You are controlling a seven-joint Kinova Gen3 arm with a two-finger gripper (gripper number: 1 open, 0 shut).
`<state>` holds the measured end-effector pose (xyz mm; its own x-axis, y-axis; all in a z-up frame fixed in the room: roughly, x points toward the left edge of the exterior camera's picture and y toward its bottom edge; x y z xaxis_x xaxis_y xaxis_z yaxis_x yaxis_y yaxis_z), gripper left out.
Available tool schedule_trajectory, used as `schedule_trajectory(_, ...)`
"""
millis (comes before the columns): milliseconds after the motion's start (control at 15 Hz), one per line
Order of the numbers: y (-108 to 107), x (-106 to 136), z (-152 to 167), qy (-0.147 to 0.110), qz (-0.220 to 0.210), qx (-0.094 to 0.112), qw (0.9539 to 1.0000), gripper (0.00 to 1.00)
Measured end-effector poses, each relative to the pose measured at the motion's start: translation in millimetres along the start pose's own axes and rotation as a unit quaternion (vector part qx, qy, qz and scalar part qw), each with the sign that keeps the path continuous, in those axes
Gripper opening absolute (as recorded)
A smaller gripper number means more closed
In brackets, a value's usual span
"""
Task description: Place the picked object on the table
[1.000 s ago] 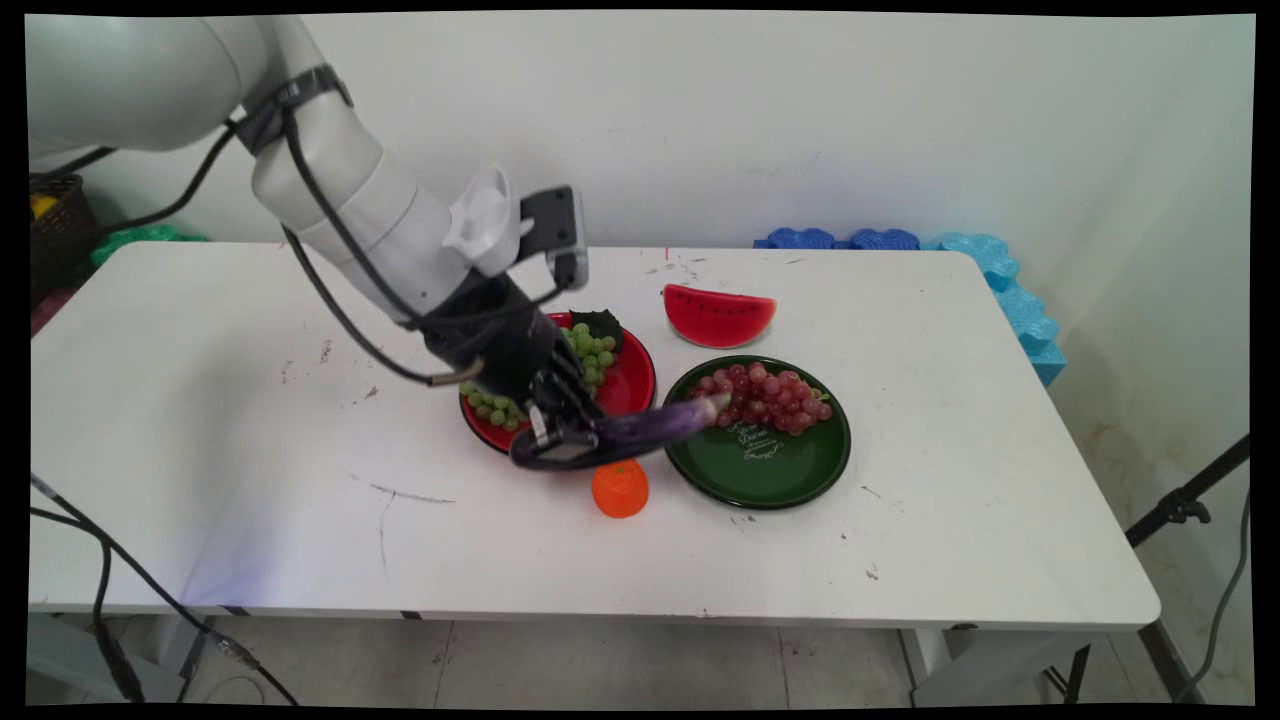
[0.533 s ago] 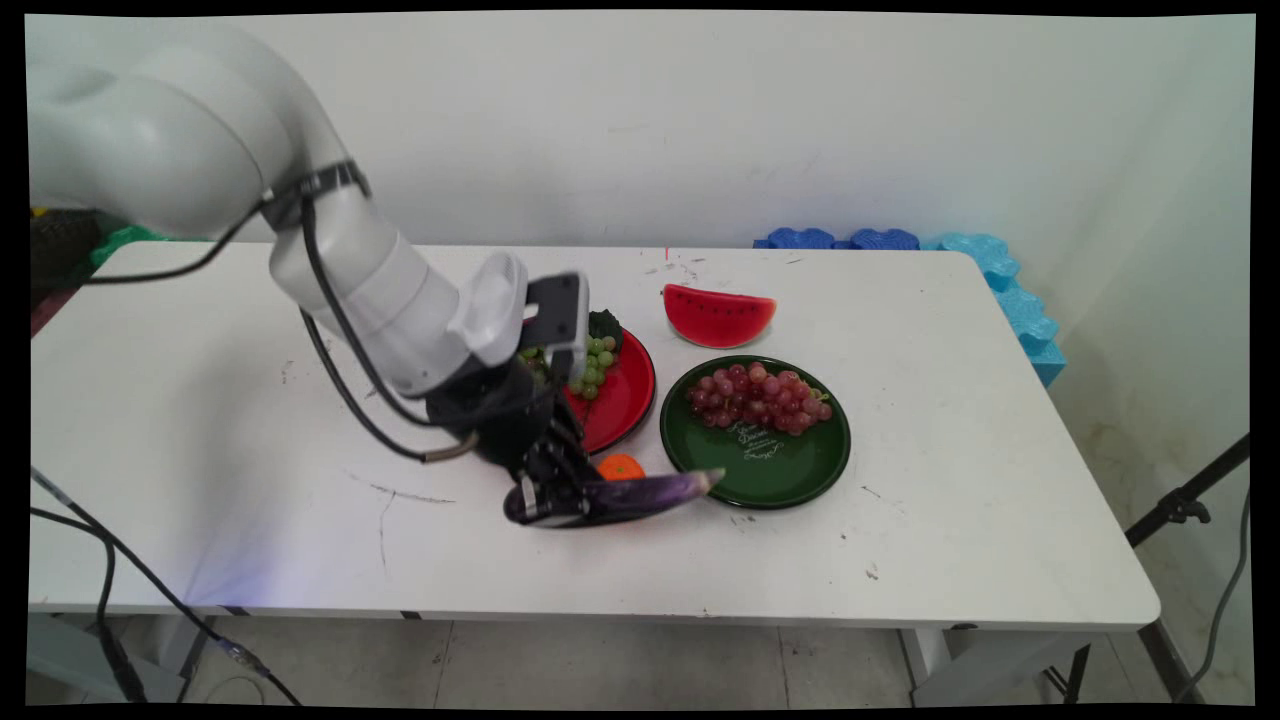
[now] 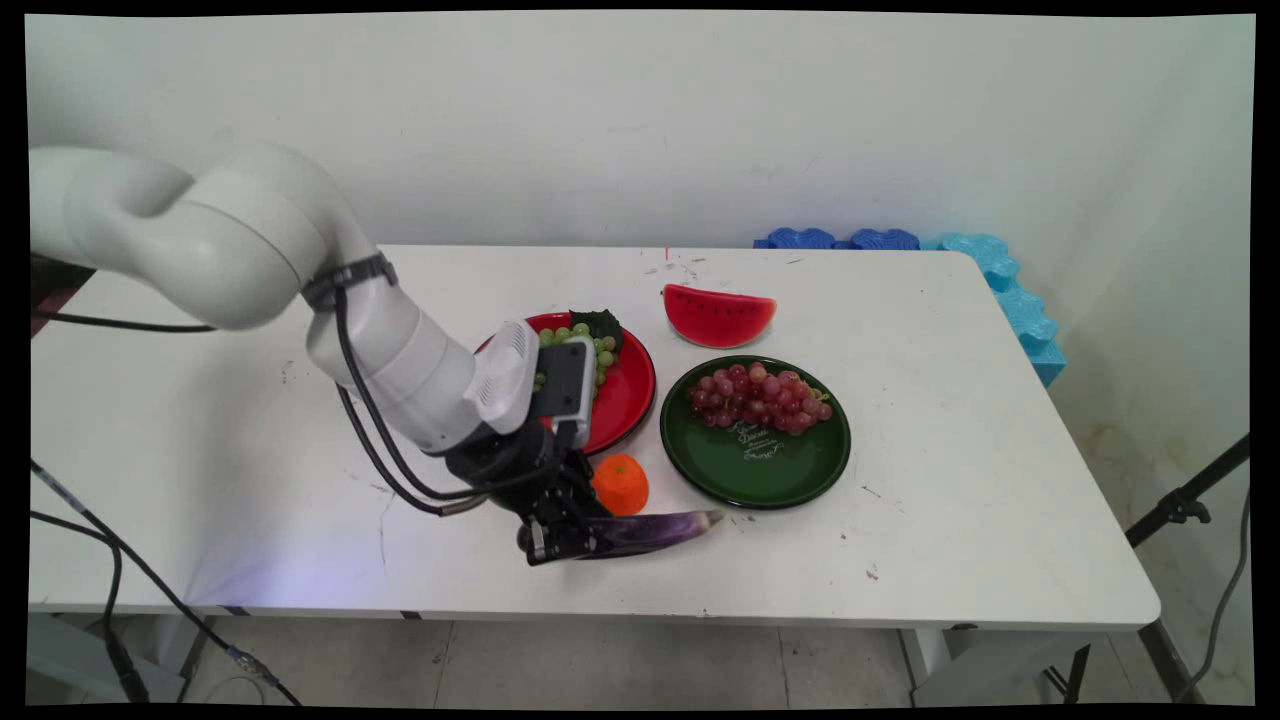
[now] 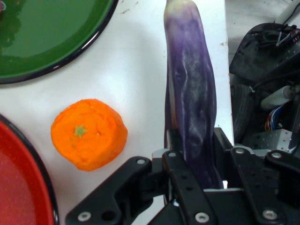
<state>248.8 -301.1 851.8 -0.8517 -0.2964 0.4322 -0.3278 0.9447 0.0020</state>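
Note:
My gripper (image 3: pixel 562 535) is shut on a long purple eggplant (image 3: pixel 650 527), holding its thick end low over the table's near edge. In the hand view the eggplant (image 4: pixel 190 98) runs straight up from between my fingers (image 4: pixel 176 159), its pale tip pointing away. An orange tangerine (image 3: pixel 620 485) sits just behind it on the white table (image 3: pixel 250 480), and appears to the left in the hand view as the tangerine (image 4: pixel 89 133). The eggplant lies level, at or just above the tabletop; I cannot tell whether it touches.
A red plate (image 3: pixel 630 385) with green grapes (image 3: pixel 590 350) stands behind my hand. A green plate (image 3: pixel 770 470) holds red grapes (image 3: pixel 760 398) to the right. A watermelon slice (image 3: pixel 718 316) lies farther back. Blue foam pieces (image 3: pixel 1000 290) line the far right edge.
My arm has carried the eggplant from above the plates down and toward the table's near edge. It now lies low in front of the tangerine.

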Motion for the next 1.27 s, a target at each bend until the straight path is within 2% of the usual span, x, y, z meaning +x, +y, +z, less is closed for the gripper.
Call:
schedule_trajectory(867, -1.7, -12.5, 38.2, 0.015, 0.014, -0.001, 0.9998, 0.0)
schedule_trajectory(933, -2.4, -12.9, 40.0, 0.016, 0.016, -0.001, 0.9997, 1.0)
schedule_trajectory(1267, -4.1, -10.6, 40.3, 0.025, 0.017, -0.001, 0.9996, 1.0)
